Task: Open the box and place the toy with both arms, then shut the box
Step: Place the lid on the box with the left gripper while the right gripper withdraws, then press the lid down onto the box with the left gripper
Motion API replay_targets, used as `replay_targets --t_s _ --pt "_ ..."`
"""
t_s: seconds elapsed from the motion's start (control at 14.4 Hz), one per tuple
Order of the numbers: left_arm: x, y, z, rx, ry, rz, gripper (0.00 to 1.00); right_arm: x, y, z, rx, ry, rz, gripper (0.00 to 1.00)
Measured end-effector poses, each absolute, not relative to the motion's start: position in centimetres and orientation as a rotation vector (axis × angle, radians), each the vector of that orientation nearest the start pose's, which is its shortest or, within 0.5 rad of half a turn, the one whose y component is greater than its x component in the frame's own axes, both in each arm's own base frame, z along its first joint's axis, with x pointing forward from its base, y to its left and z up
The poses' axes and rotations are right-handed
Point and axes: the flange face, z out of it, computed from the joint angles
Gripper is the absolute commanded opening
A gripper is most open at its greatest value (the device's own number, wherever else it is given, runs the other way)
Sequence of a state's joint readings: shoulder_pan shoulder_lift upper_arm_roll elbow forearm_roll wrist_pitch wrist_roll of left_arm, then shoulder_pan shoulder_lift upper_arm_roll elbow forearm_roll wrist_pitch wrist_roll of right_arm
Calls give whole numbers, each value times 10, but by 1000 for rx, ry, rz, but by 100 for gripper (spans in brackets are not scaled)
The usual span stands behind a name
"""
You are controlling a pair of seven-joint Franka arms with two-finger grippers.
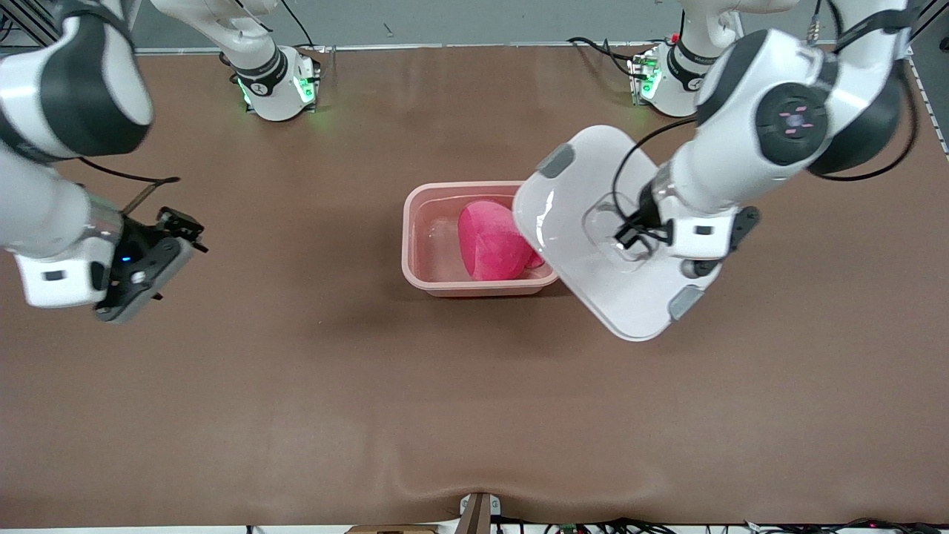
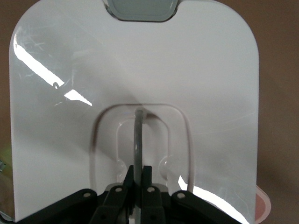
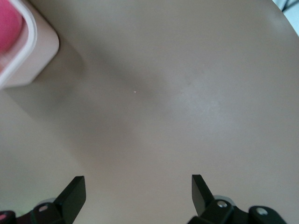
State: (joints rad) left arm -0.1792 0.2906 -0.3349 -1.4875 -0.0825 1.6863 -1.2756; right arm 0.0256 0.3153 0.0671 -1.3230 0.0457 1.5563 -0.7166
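Note:
The pale pink tub of the box (image 1: 426,222) stands open mid-table with the hot-pink toy (image 1: 491,241) lying inside it. My left gripper (image 1: 630,236) is shut on the clear handle (image 2: 138,140) of the white lid (image 1: 593,289), holding the lid tilted in the air over the tub's end toward the left arm, partly covering it. The lid (image 2: 201,74) fills the left wrist view, one grey clip (image 2: 142,9) showing. My right gripper (image 1: 182,237) is open and empty above the table toward the right arm's end; its view (image 3: 138,186) shows bare table and a tub corner (image 3: 32,51).
A brown table (image 1: 296,386) spreads all round the tub. The two arm bases (image 1: 278,85) stand along the table's edge farthest from the front camera.

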Motion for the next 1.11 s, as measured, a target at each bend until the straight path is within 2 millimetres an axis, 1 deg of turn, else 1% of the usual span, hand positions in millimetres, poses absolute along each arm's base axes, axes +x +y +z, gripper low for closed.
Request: replay_targets --t_s 0.21,0.28,0.35,0.42,0.49,0.56,0.62,0.69,0.83,0.9,0.97,1.11 --pt "554 -345 488 -2872 -1366 278 0 644 -32 551 -2895 -953 74 100" --pt "550 -359 482 -2837 -1441 268 0 642 -56 551 -2924 -893 79 100" --pt "546 -374 476 -2786 -1540 248 0 640 -74 551 -2947 -843 84 100" --pt "541 -388 469 -2721 -1639 212 0 638 -85 551 -2971 -775 91 100" --pt "535 -402 462 -2661 -1715 174 0 636 -91 552 -2999 -663 108 100" --pt "527 -416 456 -2607 -1782 143 0 632 -92 555 -3027 -514 126 100" --pt "520 -431 450 -2551 -1858 116 0 628 -89 561 -3049 -370 140 100" --pt "514 -442 444 -2502 -1930 95 0 623 -83 568 -3063 -276 147 100" --pt "507 -458 434 -2426 -2027 55 0 611 -72 580 -3074 -188 120 100" --pt "503 -464 429 -2400 -2056 38 0 604 -70 582 -3076 -157 78 100" --pt "500 -470 426 -2373 -2089 19 0 594 -67 581 -3076 -120 44 100" --pt "494 -480 418 -2311 -2159 -36 0 571 -52 576 -3078 -41 38 100"
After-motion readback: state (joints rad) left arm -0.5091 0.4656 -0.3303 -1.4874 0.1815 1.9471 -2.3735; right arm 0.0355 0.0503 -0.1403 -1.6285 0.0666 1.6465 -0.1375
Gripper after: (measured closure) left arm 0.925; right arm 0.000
